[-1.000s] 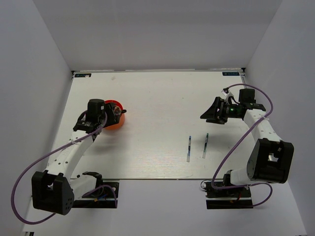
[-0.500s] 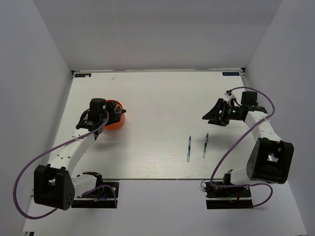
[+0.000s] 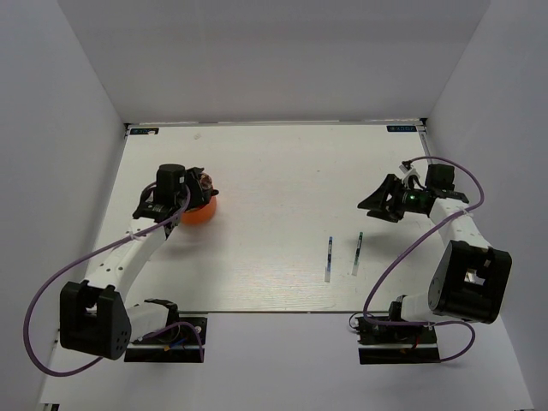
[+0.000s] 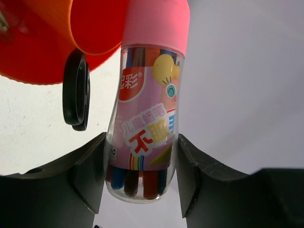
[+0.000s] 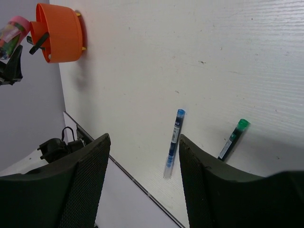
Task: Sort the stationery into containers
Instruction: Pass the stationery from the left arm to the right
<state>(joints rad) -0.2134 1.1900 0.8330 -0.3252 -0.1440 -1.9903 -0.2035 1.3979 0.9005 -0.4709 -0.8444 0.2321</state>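
Observation:
My left gripper [image 4: 141, 172] is shut on a clear pink-capped tube [image 4: 147, 109] holding several coloured sticks. It holds the tube just above the rim of the round red-orange organiser [image 4: 42, 52]. A black scissors handle [image 4: 76, 90] sticks out of the organiser. In the top view the left gripper [image 3: 199, 182] hangs over the organiser [image 3: 202, 213]. My right gripper [image 5: 142, 147] is open and empty, raised at the table's right side [image 3: 377, 202]. A blue-capped pen [image 5: 174, 141] and a green-capped pen [image 5: 233, 134] lie below it on the table.
The two pens lie side by side near the front edge in the top view, the blue one [image 3: 329, 258] left of the green one [image 3: 357, 253]. White walls enclose the table [image 3: 274, 163] on three sides.
My left gripper has barely moved with the pink-capped tube, staying over the organiser. My right gripper has drawn slightly to the right, still open.

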